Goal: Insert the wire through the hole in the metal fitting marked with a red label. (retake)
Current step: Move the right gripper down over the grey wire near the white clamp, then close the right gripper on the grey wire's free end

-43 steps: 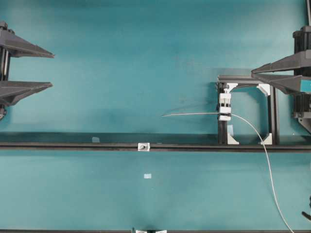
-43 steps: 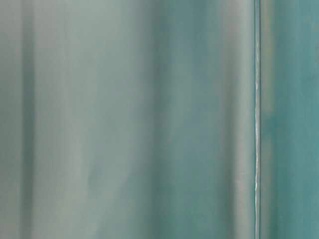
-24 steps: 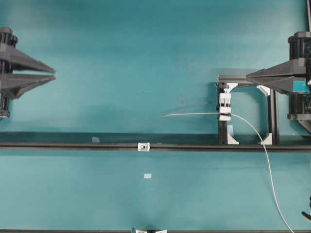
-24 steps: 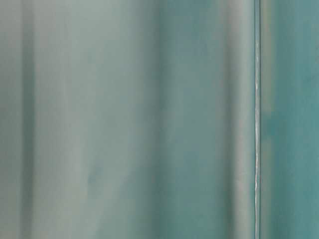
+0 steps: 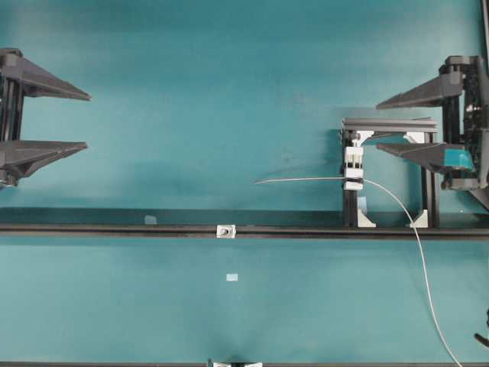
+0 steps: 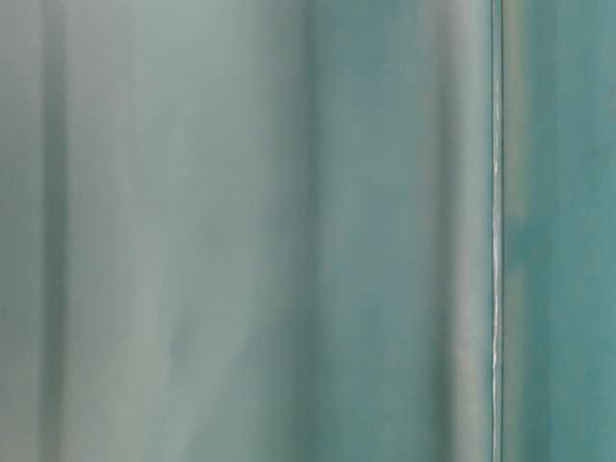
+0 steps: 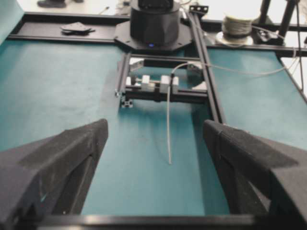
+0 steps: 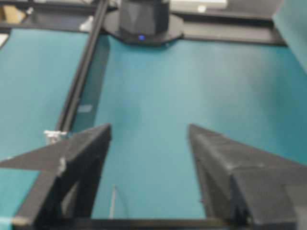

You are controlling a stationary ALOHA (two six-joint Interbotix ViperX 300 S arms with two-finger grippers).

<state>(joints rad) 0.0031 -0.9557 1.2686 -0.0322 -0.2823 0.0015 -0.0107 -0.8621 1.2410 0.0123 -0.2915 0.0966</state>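
One wire [image 5: 306, 180] runs through the white clip [image 5: 353, 168] on the small black frame [image 5: 390, 124], its straight tip free over bare teal surface [image 5: 191, 76], well apart from the one metal fitting [image 5: 225, 230] sitting on the long black rail [image 5: 92, 228]. Two hands: the left hand [image 5: 85, 120] at the left edge and the right hand [image 5: 378, 126] over the frame, both spread wide and holding nothing.
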